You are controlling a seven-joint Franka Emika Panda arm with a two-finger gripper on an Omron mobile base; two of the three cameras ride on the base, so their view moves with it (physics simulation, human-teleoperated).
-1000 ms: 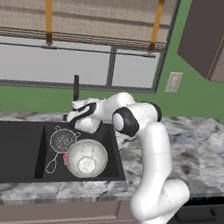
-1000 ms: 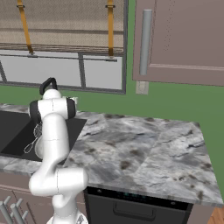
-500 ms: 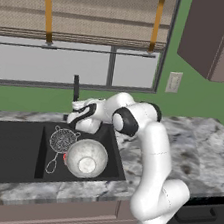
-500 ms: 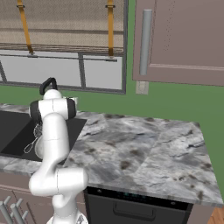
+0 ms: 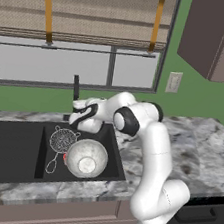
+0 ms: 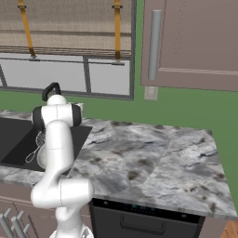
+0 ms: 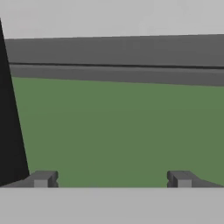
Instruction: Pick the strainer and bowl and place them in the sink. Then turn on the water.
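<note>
Little appeared to have moved since the earlier frames: the arm had shifted slightly over the back of the sink, and the strainer and bowl lay where they had been.

In the hand view the gripper (image 7: 112,178) stood wide open, its two dark fingertips (image 7: 41,179) far apart with nothing between them. It held nothing. It faced the green wall (image 7: 118,127) below the grey window sill, and a black upright shape, the faucet (image 7: 8,131), ran down the left edge of that view just beside one fingertip; whether they touched could not be told.

In the left base view the gripper (image 5: 81,118) hovered at the back rim of the sink (image 5: 8,145), close to the foot of the slim black faucet (image 5: 76,89). Below it, in the right basin, the bowl (image 5: 86,158) sat upright, and the strainer (image 5: 62,140) lay just beside it on its left, its thin wire handle running toward the front of the basin. The two looked to be touching or nearly so. A bit of red drain showed at the bowl's left edge.

In the right base view the sink (image 6: 14,139) lay at the left end of the marbled counter (image 6: 148,158).
</note>
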